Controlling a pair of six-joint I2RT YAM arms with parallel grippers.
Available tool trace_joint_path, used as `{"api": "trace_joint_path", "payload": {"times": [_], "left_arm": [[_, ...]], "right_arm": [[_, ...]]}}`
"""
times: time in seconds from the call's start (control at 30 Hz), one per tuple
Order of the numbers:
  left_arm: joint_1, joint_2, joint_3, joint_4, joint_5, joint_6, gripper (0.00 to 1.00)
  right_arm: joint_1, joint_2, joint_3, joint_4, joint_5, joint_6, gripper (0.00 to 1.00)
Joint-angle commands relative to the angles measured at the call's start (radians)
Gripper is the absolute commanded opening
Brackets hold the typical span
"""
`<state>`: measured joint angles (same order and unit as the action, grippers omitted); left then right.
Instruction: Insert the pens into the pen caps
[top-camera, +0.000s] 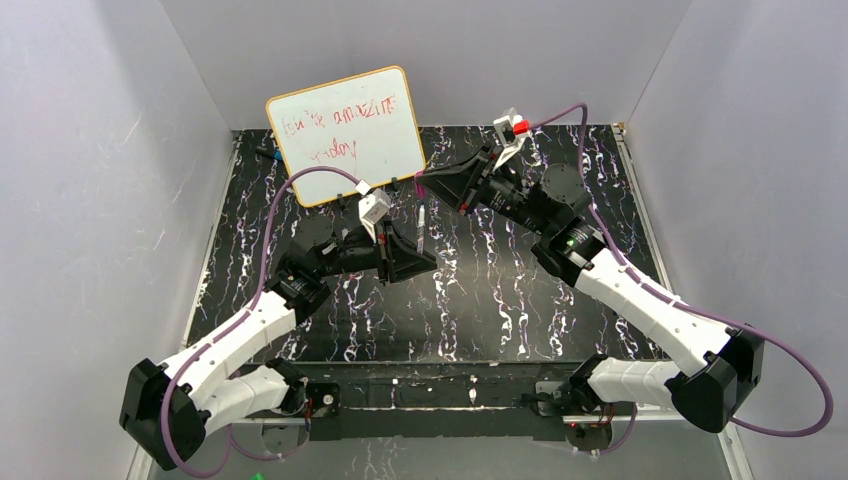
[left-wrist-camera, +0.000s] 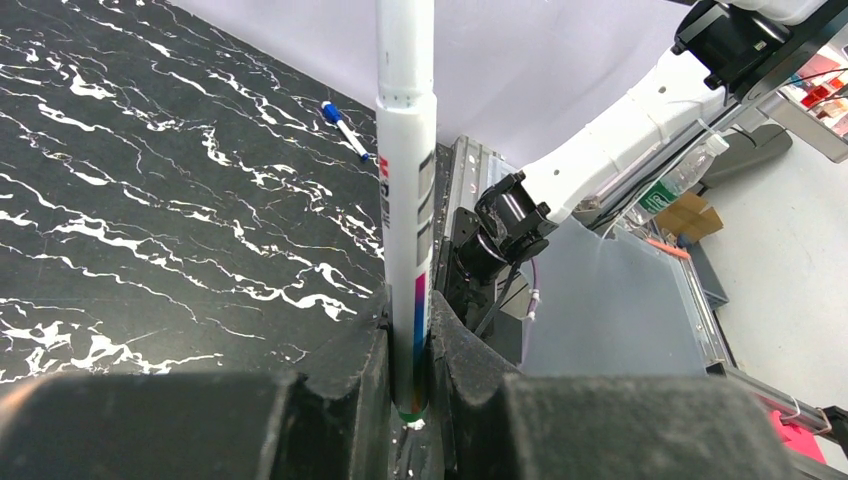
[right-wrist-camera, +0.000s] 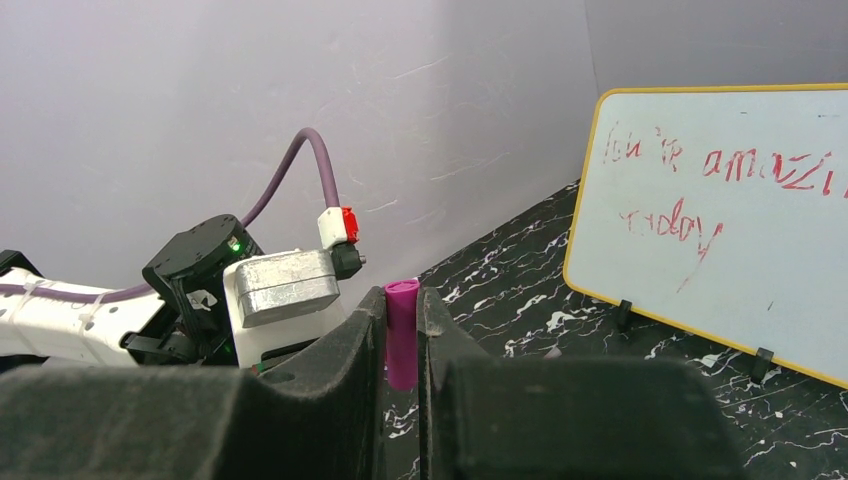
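My left gripper (top-camera: 423, 250) (left-wrist-camera: 410, 350) is shut on a white-bodied pen (left-wrist-camera: 408, 150) (top-camera: 424, 225) near its striped rear end, so the pen sticks out past the fingers. My right gripper (top-camera: 421, 186) (right-wrist-camera: 402, 325) is shut on a stubby magenta pen cap (right-wrist-camera: 402, 332) (top-camera: 419, 189), which is pinched between both pads. In the top view the cap sits just beyond the pen's far end, near the whiteboard's lower right corner. Whether they touch I cannot tell. One other pen, white with a blue cap, shows on the table.
A yellow-framed whiteboard (top-camera: 345, 135) (right-wrist-camera: 720, 220) with red writing stands at the back left, close to both grippers. A blue-tipped marker (left-wrist-camera: 345, 130) lies on the black marbled table (top-camera: 500, 300) near its edge. Grey walls enclose the table on three sides.
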<state>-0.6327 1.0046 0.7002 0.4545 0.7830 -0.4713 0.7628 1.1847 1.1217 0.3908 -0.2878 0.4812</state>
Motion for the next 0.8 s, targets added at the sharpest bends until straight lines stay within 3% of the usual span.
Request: {"api": "trace_joint_path", "payload": {"times": [0.0, 0.77], "left_arm": [[-0.005, -0.002, 0.039, 0.006, -0.009, 0.013, 0.0], [-0.004, 0.011, 0.035, 0.067, -0.028, -0.036, 0.0]], "right_arm": [[0.003, -0.01, 0.029, 0.026, -0.006, 0.004, 0.14], [0.003, -0.025, 0.027, 0.019, -0.003, -0.009, 0.14]]}}
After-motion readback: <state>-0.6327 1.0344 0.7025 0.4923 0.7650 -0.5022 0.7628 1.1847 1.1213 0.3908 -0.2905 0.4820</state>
